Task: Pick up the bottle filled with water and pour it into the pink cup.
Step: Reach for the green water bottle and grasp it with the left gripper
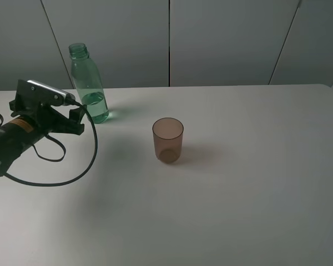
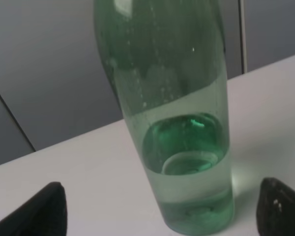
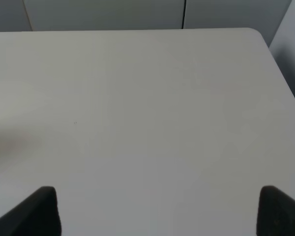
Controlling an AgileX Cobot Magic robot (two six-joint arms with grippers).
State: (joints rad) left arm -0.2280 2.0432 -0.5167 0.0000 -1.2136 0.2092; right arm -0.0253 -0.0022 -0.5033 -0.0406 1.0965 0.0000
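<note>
The green transparent bottle (image 1: 87, 84) stands upright at the back left of the white table (image 1: 255, 188), uncapped, with water in its lower part. My left gripper (image 1: 79, 119) is open, low over the table just left of the bottle's base. In the left wrist view the bottle (image 2: 179, 123) fills the middle, between the two dark fingertips (image 2: 42, 211) but a little ahead of them, not touched. The pink cup (image 1: 167, 139) stands upright and empty near the table's middle, to the right of the bottle. My right gripper (image 3: 157, 211) is open over bare table; it is outside the exterior view.
A black cable (image 1: 72, 177) loops from the left arm over the table's left part. Grey wall panels (image 1: 222, 39) stand right behind the table's far edge. The table's right far corner (image 3: 258, 34) shows in the right wrist view.
</note>
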